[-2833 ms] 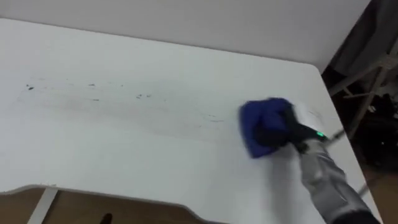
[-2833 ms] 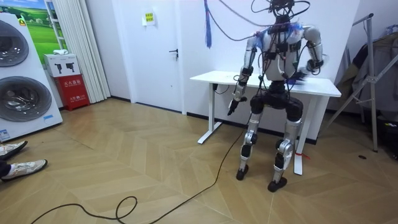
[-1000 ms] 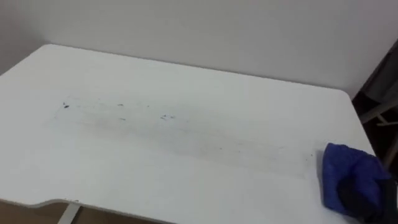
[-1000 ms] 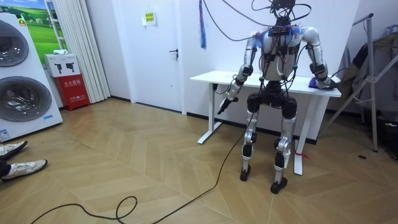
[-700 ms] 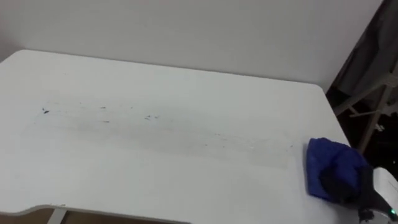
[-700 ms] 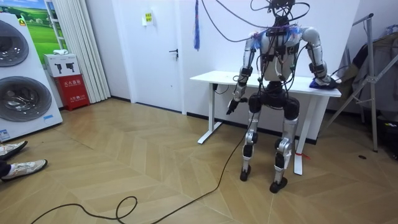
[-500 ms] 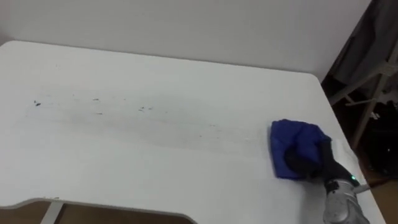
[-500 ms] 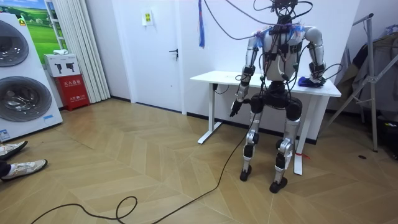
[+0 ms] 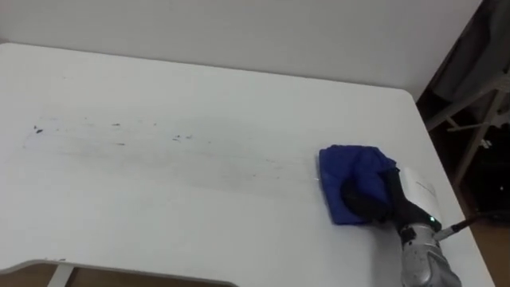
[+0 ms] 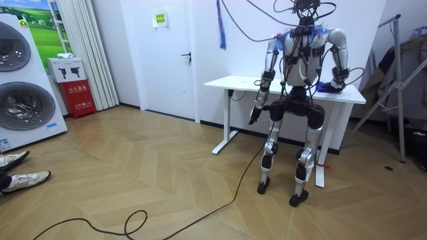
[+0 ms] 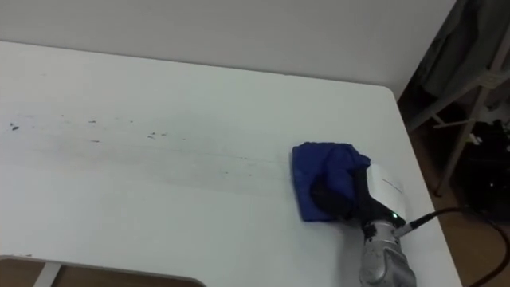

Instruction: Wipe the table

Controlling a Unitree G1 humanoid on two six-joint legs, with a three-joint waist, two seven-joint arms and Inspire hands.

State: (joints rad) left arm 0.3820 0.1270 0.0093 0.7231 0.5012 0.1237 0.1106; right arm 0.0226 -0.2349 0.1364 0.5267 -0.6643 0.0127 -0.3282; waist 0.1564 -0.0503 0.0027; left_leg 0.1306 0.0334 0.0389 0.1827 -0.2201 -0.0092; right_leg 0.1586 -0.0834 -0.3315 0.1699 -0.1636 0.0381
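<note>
Blue cloth (image 9: 356, 177) lies bunched near the table's (image 9: 239, 96) right end under the right hand (image 9: 368, 201); whether its fingers curl or lie flat cannot be told. Wiping stroke in hand. Faint marks (image 9: 179, 137) lie to the left, so the next stroke should probably sweep that way. Left hand (image 10: 256, 114) hangs idle.

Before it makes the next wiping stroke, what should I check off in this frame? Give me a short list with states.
1. Right hand resting on the blue cloth: ok.
2. Cloth lying on the table, inside its right edge: ok.
3. Table wiped clean: not ok, dark marks lie to the left of the cloth.
4. Firmness of the hold on the cloth: cannot tell.
5. Left hand hanging beside the body, off the tabletop: ok.
</note>
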